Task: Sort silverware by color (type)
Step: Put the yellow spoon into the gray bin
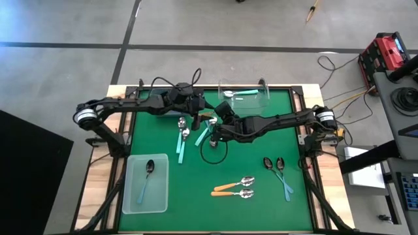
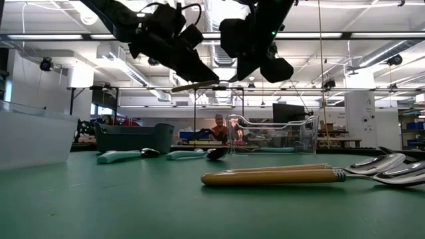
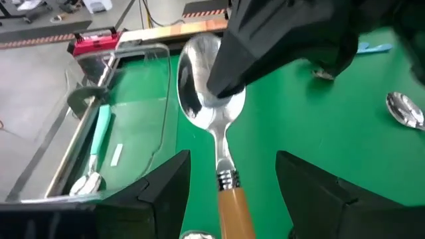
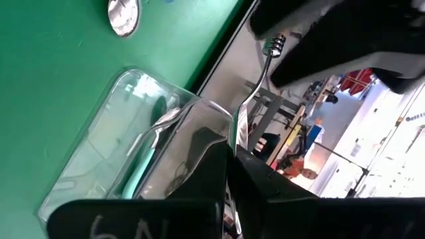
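An orange-handled spoon [image 3: 214, 113] hangs in the air over the mat's far middle. My right gripper [image 4: 230, 151] is shut on its silver bowl. My left gripper [image 3: 232, 159] is open; its fingers stand on either side of the orange handle [image 3: 234, 209], with a gap on each side. In the high view the two grippers meet at the far centre, left [image 1: 198, 108] and right [image 1: 219, 117]. Two more orange-handled spoons [image 1: 233, 189] lie on the mat at the near middle. My right gripper pinches the spoon's bowl [image 3: 198, 86] between its two shut fingers [image 3: 232, 66], at the end away from the handle. The fingers lie roughly along the spoon. It is lifted clear of the mat, about level in the low view, and its handle points toward my left gripper.
A clear tray [image 1: 245, 96] at the far edge holds a teal-handled spoon. A clear bin [image 1: 145, 186] at the near left holds a dark spoon. Teal-handled spoons [image 1: 183, 140] lie left of centre, two teal-handled spoons [image 1: 279, 173] at the right, and a black cable loop [image 1: 212, 151] at mid-mat.
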